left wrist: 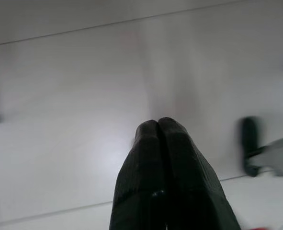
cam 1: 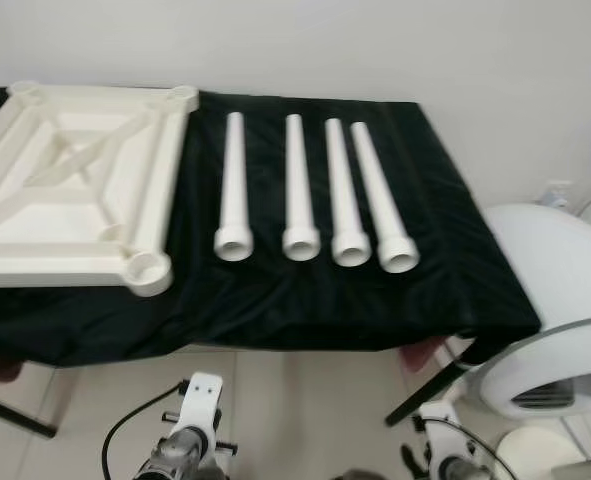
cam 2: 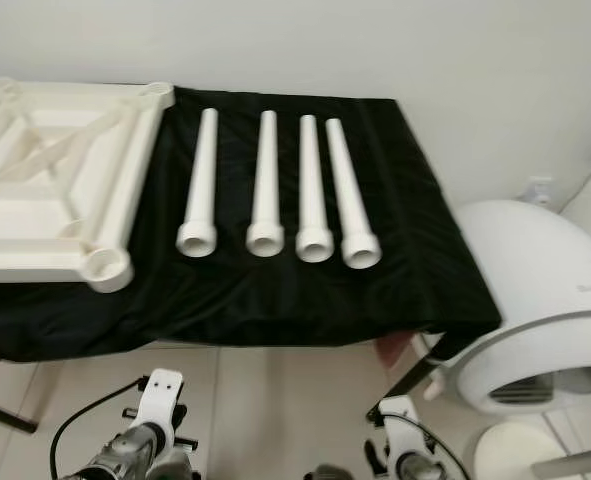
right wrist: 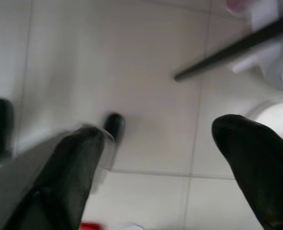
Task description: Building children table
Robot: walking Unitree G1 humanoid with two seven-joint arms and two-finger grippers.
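Legs (cam 1: 300, 190) lie well above clenched left end effector (left wrist: 158, 125) and spread right end effector (right wrist: 160, 139)

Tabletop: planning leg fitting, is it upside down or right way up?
Upside down: the tabletop shows its ribbed underside and open round corner sockets, facing up.

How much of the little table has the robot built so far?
Nothing is joined yet. The parts are laid out on the black cloth: the tabletop lies upside down, and four legs lie side by side next to it. Nothing is in hand: the left gripper is shut and empty, the right gripper open, both held well above the floor in front of the table. All four legs remain to be fitted into the corner sockets.
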